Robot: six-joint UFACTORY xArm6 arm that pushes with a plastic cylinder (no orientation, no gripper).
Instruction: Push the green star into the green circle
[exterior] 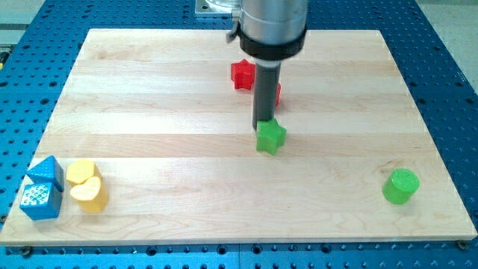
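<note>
The green star [271, 137] lies near the middle of the wooden board. The green circle [401, 186], a short green cylinder, stands at the view's lower right, far from the star. My tip [263, 124] sits at the star's upper-left edge, touching or nearly touching it. The dark rod rises from there to the grey arm body at the view's top.
A red star-like block [243, 75] lies behind the rod, and another red block [278, 95] is partly hidden by it. Two blue blocks [42, 198] and two yellow blocks [81, 172] [89, 196] sit at the lower left. The board [149, 112] rests on a blue perforated table.
</note>
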